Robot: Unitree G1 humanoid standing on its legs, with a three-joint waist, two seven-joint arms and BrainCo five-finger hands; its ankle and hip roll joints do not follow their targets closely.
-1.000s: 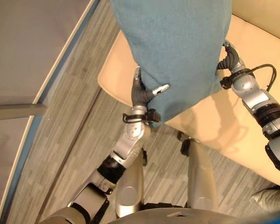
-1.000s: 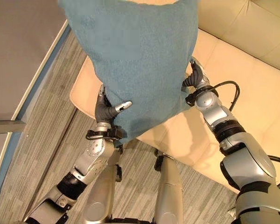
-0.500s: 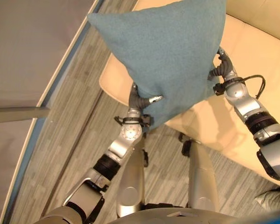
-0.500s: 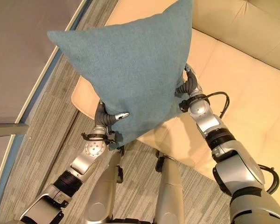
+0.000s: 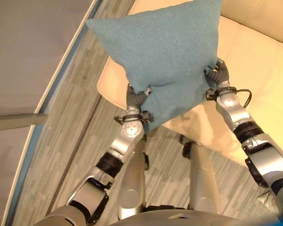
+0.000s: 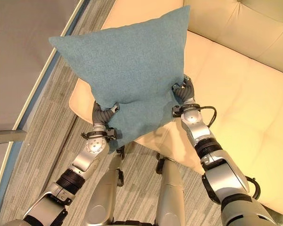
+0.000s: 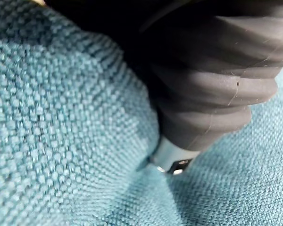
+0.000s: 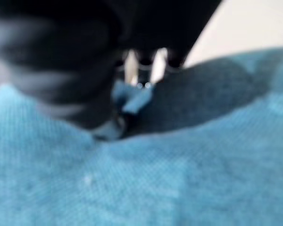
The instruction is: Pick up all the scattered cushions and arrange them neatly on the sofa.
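A large teal cushion point(image 5: 162, 52) hangs in the air over the front left corner of the cream sofa point(image 5: 254, 70), held up between both hands. My left hand point(image 5: 136, 98) grips its lower left edge, fingers sunk into the cloth. My right hand point(image 5: 218, 75) pinches its right edge from the sofa side. In the left wrist view the teal weave point(image 7: 66, 141) fills the frame around the dark ribbed cover point(image 7: 212, 80). The right wrist view has the same teal cloth point(image 8: 179, 179) bunched against the fingers point(image 8: 132, 70).
Grey wood-grain floor point(image 5: 66, 122) lies left of and in front of the sofa. A grey wall panel with a blue-edged base point(image 5: 42, 94) runs diagonally along the left. The sofa seat point(image 6: 236, 108) to the right is bare cream leather.
The cushion has tilted and turned in place over the sofa corner. The left hand moved down, and the left thumb has sunk into the cloth.
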